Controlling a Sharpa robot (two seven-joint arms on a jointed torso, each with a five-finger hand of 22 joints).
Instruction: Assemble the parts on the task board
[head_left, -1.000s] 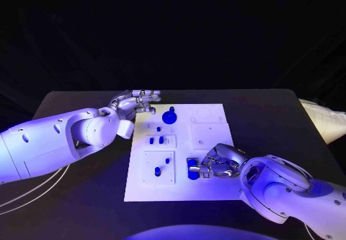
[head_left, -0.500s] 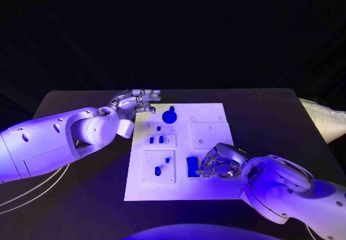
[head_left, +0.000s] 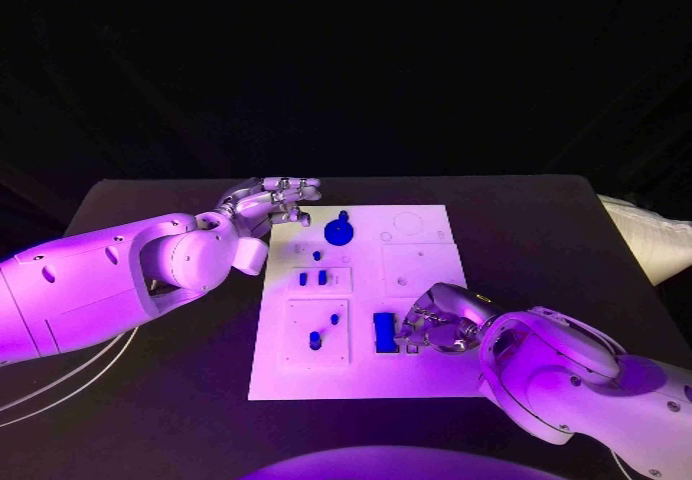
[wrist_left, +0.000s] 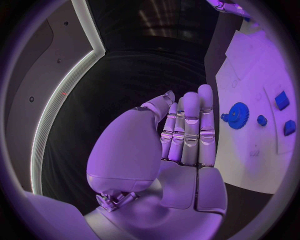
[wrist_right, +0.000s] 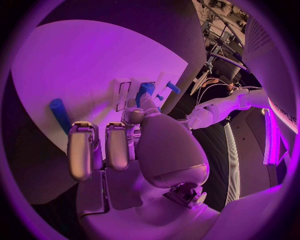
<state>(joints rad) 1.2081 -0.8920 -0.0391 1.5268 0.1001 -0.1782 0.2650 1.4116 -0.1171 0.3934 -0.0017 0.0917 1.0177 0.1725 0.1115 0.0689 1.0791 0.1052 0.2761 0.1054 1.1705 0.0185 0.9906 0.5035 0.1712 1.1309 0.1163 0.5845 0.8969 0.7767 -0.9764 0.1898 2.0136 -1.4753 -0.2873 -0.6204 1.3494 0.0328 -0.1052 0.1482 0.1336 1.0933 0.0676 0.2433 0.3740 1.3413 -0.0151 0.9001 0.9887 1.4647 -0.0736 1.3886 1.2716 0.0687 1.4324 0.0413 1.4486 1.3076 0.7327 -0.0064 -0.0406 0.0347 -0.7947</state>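
Since the previous second, the right hand (head_left: 437, 322) has released the blue block (head_left: 384, 331) and drawn its fingers slightly aside.
Block lies flat on the task board (head_left: 418, 265), near its front edge, just beside the empty right hand's curled fingers. Left hand (head_left: 274, 203) hovers at the board's far left corner, fingers straight, together, empty, near the blue gear (head_left: 339, 234).
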